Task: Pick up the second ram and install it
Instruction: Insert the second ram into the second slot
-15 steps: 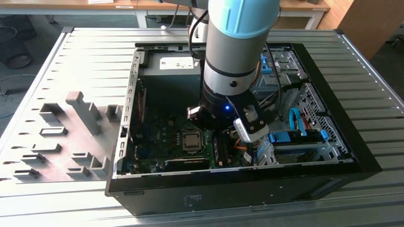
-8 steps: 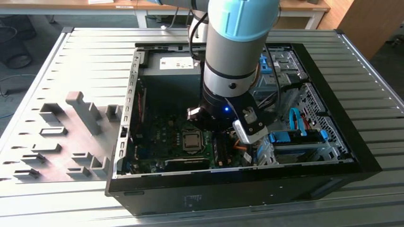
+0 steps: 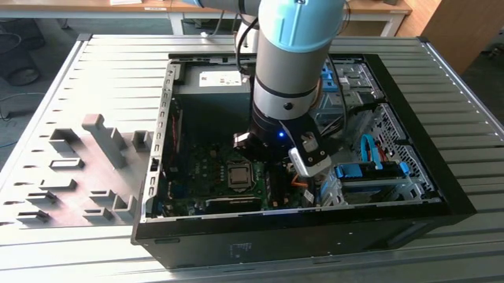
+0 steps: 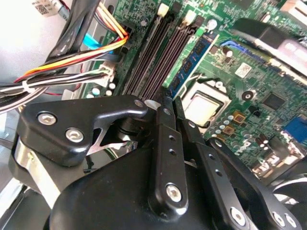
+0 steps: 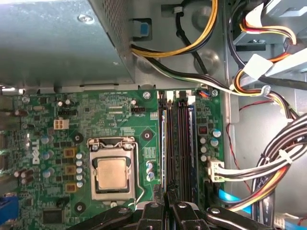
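The second ram (image 4: 194,60) stands on edge in the memory slot nearest the processor socket (image 4: 201,103), on the green motherboard (image 5: 115,115). In the first wrist view it shows as a thin pale line (image 5: 164,143) running along that slot, with the dark empty slots (image 5: 180,143) just beside it on the side away from the socket (image 5: 112,175).

The claw (image 4: 166,98) is drawn narrow. Its two black fingers (image 4: 163,143) converge on the near end of the stick, which runs in between their tips in both wrist views, so the claw (image 5: 165,196) appears closed on the stick. Whether the stick is fully seated in the slot cannot be told.

Bundles of black, yellow, red and white cables (image 5: 268,158) run past the far side of the slots and plug into the board's edge.

In the exterior view the arm (image 3: 287,71) reaches down from the upper middle of the frame into the open computer case (image 3: 441,194), its wrist low over the board, just to the exterior view's right of the socket (image 3: 238,175). The case lies on its side on the ribbed metal table (image 3: 457,76). At the exterior view's left, beside the case, grey fixture blocks (image 3: 102,141) stand on the table.
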Available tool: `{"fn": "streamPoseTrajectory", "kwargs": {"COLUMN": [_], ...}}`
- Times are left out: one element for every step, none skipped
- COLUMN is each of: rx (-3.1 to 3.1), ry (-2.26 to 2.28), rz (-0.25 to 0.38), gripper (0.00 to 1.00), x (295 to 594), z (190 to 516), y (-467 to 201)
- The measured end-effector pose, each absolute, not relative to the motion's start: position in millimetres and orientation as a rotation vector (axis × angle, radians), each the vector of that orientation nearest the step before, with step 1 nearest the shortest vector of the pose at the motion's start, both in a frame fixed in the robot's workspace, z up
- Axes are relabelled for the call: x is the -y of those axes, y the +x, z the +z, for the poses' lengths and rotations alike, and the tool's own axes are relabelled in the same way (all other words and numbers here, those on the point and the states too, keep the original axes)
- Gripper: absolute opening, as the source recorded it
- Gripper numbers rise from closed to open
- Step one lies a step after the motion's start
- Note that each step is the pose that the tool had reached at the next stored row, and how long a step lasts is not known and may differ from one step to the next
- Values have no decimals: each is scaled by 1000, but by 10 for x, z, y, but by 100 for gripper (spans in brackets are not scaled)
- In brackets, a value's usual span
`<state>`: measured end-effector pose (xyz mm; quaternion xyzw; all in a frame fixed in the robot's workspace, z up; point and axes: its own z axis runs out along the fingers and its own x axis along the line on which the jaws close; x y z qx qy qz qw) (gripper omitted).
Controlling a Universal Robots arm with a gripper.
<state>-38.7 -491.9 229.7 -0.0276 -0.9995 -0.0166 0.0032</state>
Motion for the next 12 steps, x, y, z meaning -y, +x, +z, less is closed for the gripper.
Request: {"fn": "streamPoseTrajectory", "kwargs": {"rx": [3133,3134,3133,3133,3133,3133,3133,3133,3133,3134,3134,3134], "ry": [-87,-87,-87,-87,-87,-87,-87,-87,-87,-87,-86,-84], "rz": [-52,-52,-52,-52,-52,-52,-52,-51,-51,-51,-50,-49], "gripper": [14,14,14,14,14,14,14,14,14,14,14,14], "x": [4913,4909,4905,4900,4897,4894,4888,4881,4873,4865,4860,4856], "z": [2287,2277,2266,2254,2243,2233,2225,2218,2213,2208,2204,2201], "y": [-387,-385,-384,-382,-380,-377,-372,-368,-362,-354,-348,-344]}}
